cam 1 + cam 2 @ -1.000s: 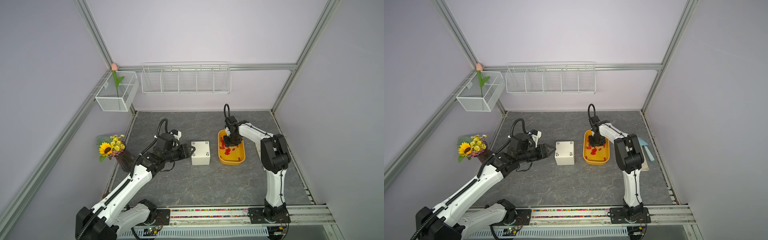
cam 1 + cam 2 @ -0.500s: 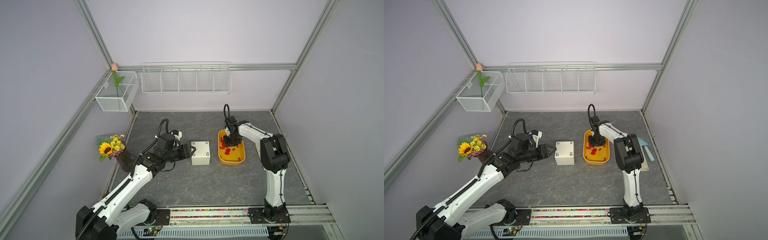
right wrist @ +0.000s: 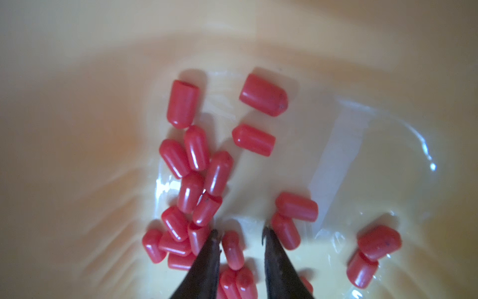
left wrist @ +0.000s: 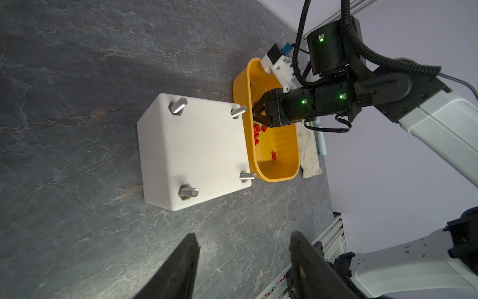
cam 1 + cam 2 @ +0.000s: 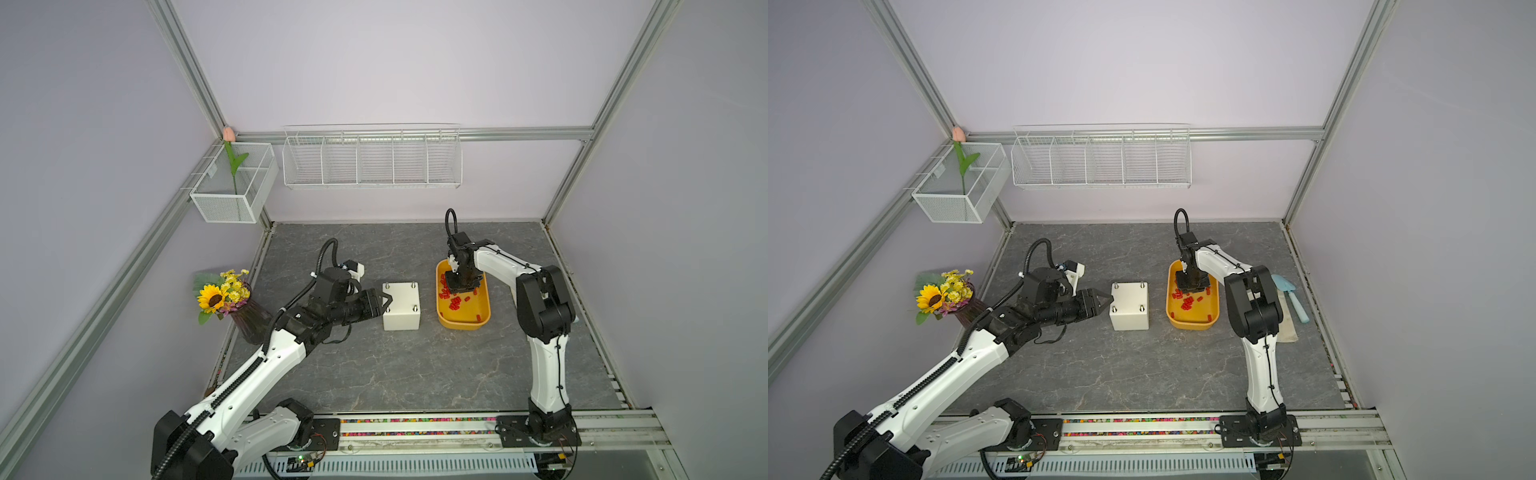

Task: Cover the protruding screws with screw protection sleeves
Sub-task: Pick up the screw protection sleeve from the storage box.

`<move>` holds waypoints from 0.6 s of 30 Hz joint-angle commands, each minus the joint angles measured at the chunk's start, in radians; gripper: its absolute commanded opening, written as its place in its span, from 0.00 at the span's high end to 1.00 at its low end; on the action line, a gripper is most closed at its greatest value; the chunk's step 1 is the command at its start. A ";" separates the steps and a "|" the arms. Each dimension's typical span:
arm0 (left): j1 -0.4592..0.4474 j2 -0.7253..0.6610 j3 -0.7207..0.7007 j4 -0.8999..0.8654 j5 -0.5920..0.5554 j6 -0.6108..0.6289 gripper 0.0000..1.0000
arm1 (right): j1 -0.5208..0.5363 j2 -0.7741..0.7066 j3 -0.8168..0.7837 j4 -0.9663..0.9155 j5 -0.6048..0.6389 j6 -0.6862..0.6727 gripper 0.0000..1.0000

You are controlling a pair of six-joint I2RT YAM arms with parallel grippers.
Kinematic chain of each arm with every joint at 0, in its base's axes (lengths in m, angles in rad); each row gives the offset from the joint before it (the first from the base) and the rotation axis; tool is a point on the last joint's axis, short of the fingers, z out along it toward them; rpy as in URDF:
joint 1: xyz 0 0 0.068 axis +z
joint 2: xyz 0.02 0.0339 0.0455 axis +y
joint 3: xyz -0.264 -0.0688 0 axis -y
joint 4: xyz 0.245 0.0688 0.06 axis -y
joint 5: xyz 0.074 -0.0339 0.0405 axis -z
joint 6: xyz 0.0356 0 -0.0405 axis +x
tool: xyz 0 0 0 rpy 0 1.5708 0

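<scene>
A white box [image 5: 401, 305] stands mid-table, with four bare protruding screws [image 4: 178, 105] sticking up from its top corners. To its right is a yellow tray [image 5: 463, 322] holding several red screw protection sleeves [image 3: 217, 173]. My right gripper [image 3: 240, 233] points down into the tray's far half. Its jaws stand apart around one lying sleeve [image 3: 232, 249], which rests against one finger with a gap to the other. My left gripper [image 5: 388, 300] hovers open at the box's left side with nothing between its fingers [image 4: 191, 248].
A vase of flowers [image 5: 245, 311] stands at the table's left edge. A blue trowel [image 5: 1292, 299] lies on a cloth [image 5: 1287, 328] right of the tray. Two wire baskets [image 5: 372, 158] hang on the back walls. A rail [image 5: 415, 428] runs along the front.
My right gripper's jaws have narrowed a little inside the tray. The left arm has barely moved.
</scene>
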 commanded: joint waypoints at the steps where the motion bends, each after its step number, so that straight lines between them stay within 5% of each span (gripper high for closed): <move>1: -0.006 -0.001 -0.014 0.011 -0.012 -0.018 0.41 | 0.004 0.039 0.021 -0.030 -0.001 0.008 0.70; 18: -0.009 -0.010 -0.017 0.013 -0.016 -0.020 0.41 | 0.010 0.025 -0.001 -0.028 -0.011 0.009 0.82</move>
